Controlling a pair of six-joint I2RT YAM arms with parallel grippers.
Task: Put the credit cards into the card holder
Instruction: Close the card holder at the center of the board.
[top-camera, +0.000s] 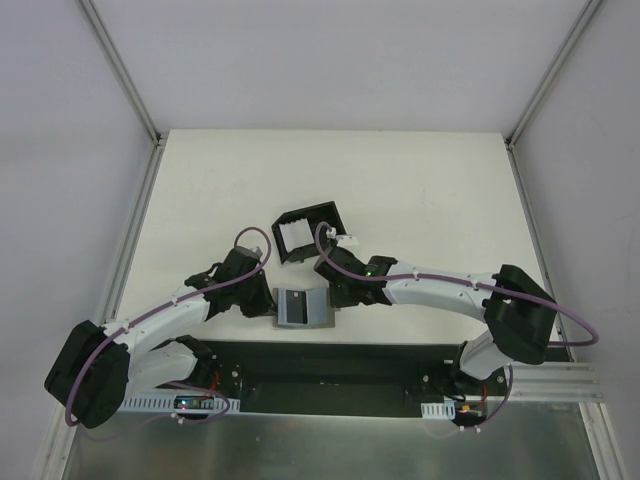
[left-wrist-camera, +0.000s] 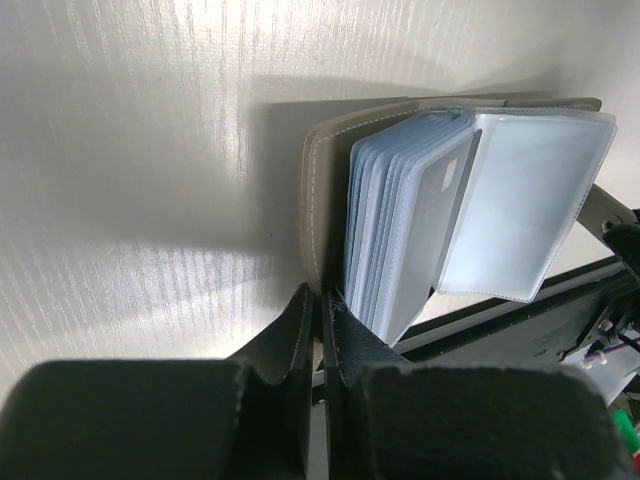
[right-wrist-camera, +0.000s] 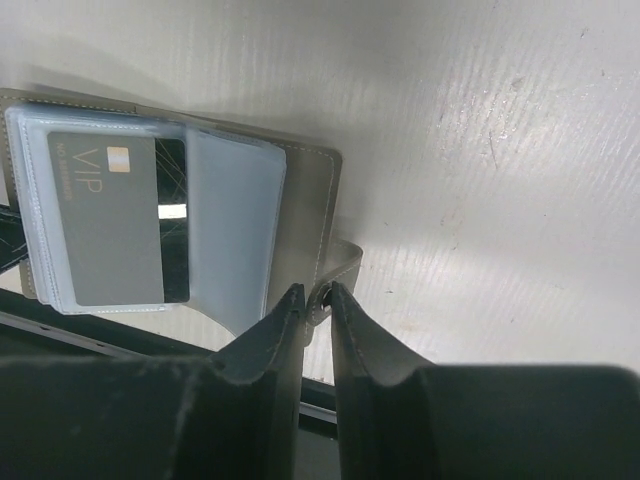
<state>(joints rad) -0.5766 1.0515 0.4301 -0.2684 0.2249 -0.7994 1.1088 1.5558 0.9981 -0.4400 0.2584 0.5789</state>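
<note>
At near edge of white table (top-camera: 220, 190), ctr: open grey wallet (top-camera: 303, 308). At its 9 o'clock, touching the edge: L gripper (top-camera: 262, 295). At its 3 o'clock, also touching: R gripper (top-camera: 335, 297). At 12 o'clock, near but apart: black holder (top-camera: 312, 230), skewed, white inside. Jaw gaps not readable from above.

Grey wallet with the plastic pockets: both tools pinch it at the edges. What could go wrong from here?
The left tool grips only the thin cover edge of the grey wallet; it may slip free. The right tool has just the small closure tab, so a pull could drag the wallet rather than hold it open. The clear sleeves fan loosely and might flop over the VIP card.
</note>
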